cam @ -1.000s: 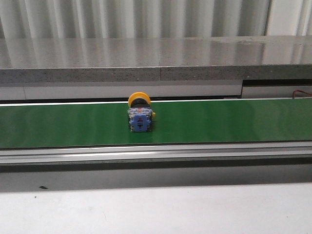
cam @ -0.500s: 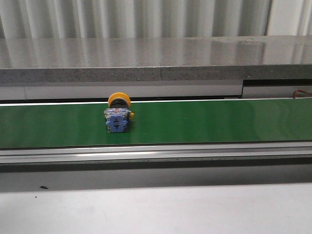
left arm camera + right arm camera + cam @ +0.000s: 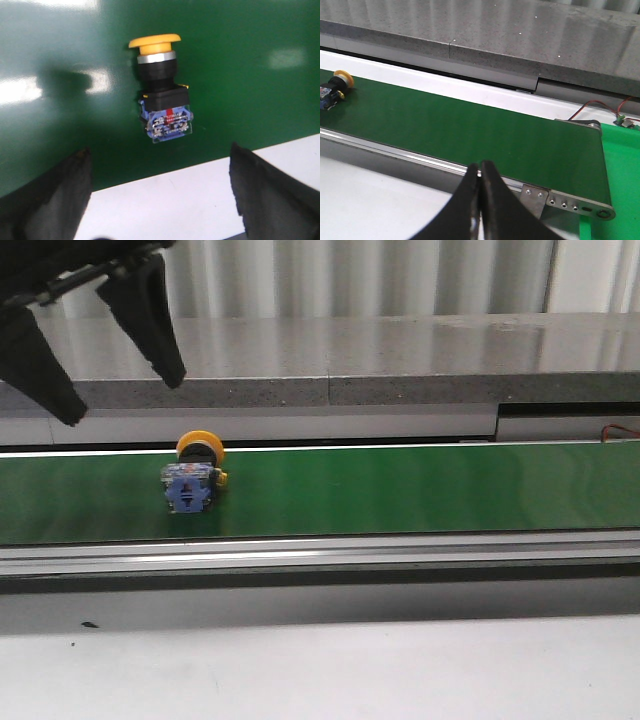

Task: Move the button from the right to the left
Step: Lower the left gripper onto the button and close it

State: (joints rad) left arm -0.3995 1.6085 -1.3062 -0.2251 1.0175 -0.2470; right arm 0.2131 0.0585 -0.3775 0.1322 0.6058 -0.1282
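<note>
The button lies on its side on the green conveyor belt, yellow cap toward the back, blue-grey block toward the front. My left gripper is open and empty, hanging above the belt up and to the left of the button. In the left wrist view the button lies ahead of the gripper, between the lines of its wide-spread fingers. My right gripper is shut and empty near the belt's right end; its view shows the button far off.
A grey stone ledge runs behind the belt. A metal rail and a white table lie in front. The belt's end roller and a bright green surface show in the right wrist view.
The button has travelled leftward along the belt from near the middle. My left gripper has come into the front view at the upper left, open.
</note>
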